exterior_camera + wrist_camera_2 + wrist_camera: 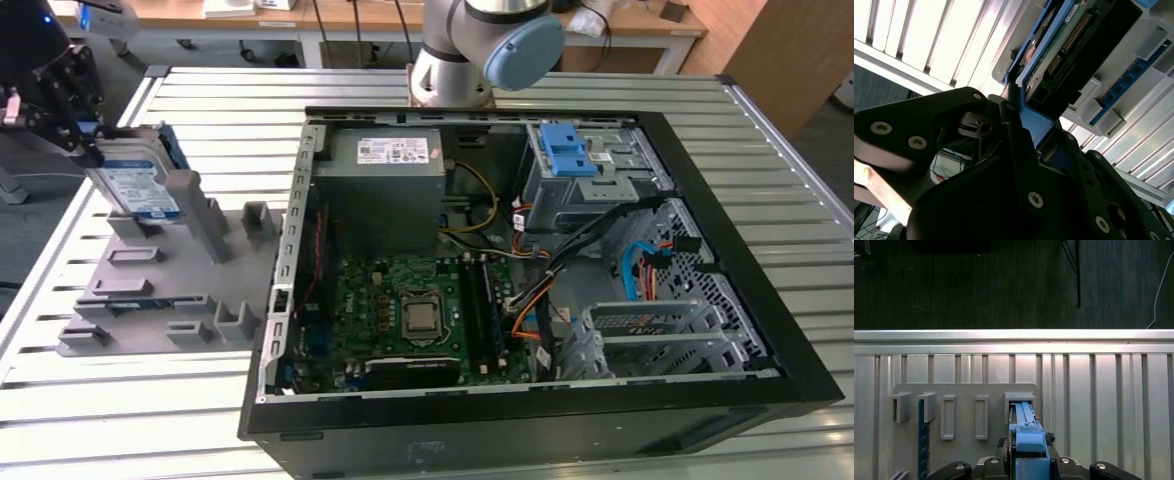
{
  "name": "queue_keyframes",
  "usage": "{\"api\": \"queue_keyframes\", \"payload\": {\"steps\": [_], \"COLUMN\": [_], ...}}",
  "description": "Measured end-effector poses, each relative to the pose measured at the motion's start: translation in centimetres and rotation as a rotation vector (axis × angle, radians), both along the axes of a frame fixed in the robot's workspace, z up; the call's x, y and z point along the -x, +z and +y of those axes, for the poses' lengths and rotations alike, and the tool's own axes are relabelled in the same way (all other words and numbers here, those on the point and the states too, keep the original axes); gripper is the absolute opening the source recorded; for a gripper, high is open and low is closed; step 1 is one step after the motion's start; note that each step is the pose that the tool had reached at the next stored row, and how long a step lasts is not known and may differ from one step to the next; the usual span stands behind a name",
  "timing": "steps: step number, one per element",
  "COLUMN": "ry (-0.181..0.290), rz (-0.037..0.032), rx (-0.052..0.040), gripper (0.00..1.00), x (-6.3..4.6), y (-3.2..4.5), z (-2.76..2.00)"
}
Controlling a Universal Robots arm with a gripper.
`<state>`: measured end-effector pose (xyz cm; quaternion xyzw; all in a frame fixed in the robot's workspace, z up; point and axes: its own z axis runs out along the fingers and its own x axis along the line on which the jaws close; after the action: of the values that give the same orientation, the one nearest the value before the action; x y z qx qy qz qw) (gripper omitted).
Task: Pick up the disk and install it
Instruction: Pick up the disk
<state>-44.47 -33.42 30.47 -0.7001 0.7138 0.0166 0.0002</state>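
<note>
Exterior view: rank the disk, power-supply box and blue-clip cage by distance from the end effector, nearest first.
1. The disk: gripped by the end effector, upright in the grey holder at the exterior view's left.
2. The power-supply box: inside the case, on the side nearer the holder.
3. The blue-clip cage: further across the case, towards the exterior view's right.

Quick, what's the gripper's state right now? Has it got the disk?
The gripper: closed on the disk, gripping its blue tab end; the disk stands upright in the grey holder beside the computer case.
</note>
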Motion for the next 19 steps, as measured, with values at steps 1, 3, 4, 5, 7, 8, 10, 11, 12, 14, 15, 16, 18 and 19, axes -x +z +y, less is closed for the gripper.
{"api": "queue_keyframes", "payload": {"steps": [1, 3, 4, 5, 7, 8, 10, 11, 12, 14, 15, 16, 18, 19], "ry": [0.000, 0.000, 0.000, 0.000, 0.000, 0.000, 0.000, 0.000, 0.000, 0.000, 0.000, 0.000, 0.000, 0.000], "rz": [0.0000, -0.0002, -0.0002, -0.0002, -0.0002, -0.0002, -0.0002, -0.0002, -0.0002, -0.0002, -0.0003, -0.0003, -0.0004, -0.0003], "rx": [0.0000, 0.0000, 0.0000, -0.0001, 0.0000, 0.0000, -0.0001, 0.0000, 0.0000, 0.0000, 0.0000, 0.0000, 0.0000, 0.0000], "gripper": [0.37, 0.37, 0.37, 0.37, 0.37, 0.37, 0.37, 0.37, 0.37, 0.37, 0.37, 0.37, 0.37, 0.37], "x": [0.0, 0.0, 0.0, 0.0, 0.0, 0.0, 0.0, 0.0, 0.0, 0.0, 0.0, 0.0, 0.0, 0.0], "y": [0.10, 0.28, 0.37, 0.47, 0.65, 0.73, 0.92, 1.01, 1.10, 1.29, 1.36, 1.43, 1.60, 1.71], "z": [0.00, 0.00, 0.00, 0.00, 0.00, 0.00, 0.00, 0.00, 0.00, 0.00, 0.00, 0.00, 0.00, 0.00]}}
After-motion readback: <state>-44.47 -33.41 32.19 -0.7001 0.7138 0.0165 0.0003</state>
